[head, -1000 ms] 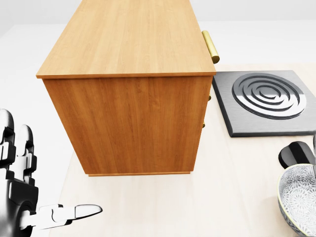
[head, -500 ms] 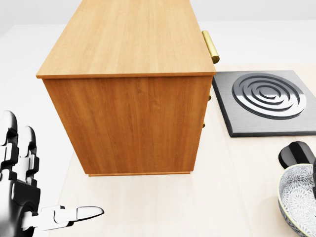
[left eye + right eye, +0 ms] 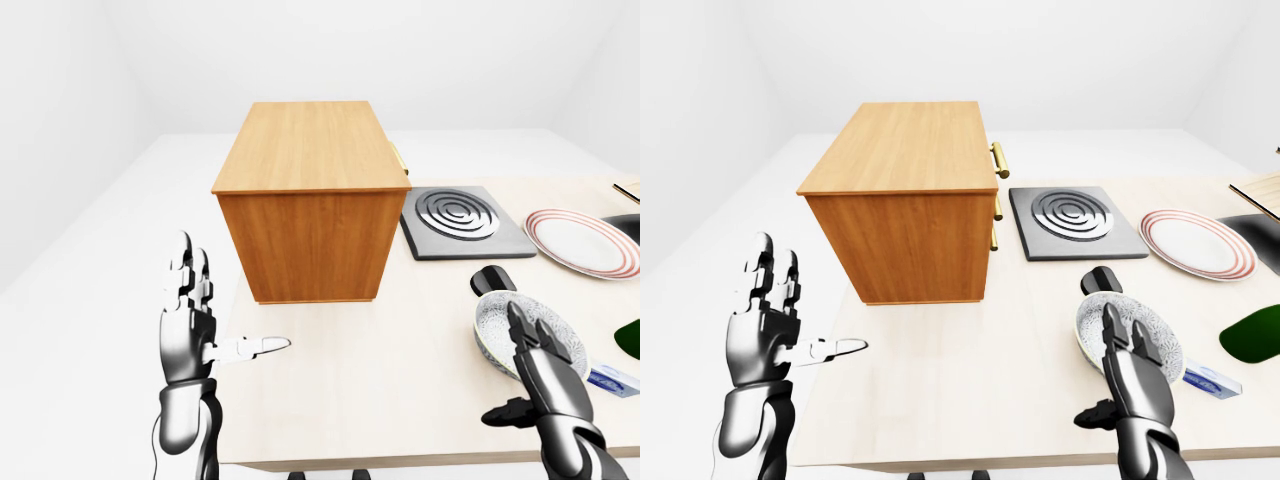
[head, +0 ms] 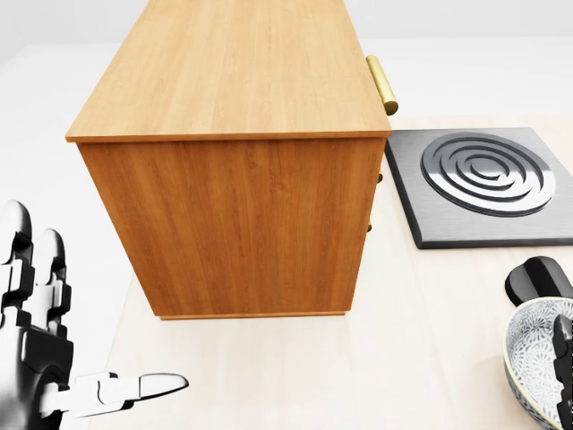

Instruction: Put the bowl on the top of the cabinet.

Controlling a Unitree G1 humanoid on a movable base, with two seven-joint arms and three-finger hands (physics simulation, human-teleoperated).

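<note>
With its fingers spread, the right hand (image 3: 545, 365) hovers at the near rim of the bowl (image 3: 528, 330) on the table (image 3: 400, 360) (well right of the cabinet (image 3: 310, 195)), so a shallow grip could tip it.

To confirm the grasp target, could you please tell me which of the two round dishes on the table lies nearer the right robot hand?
The patterned grey bowl, just beyond the open right robot hand; the red-rimmed plate lies farther up-right.
</note>
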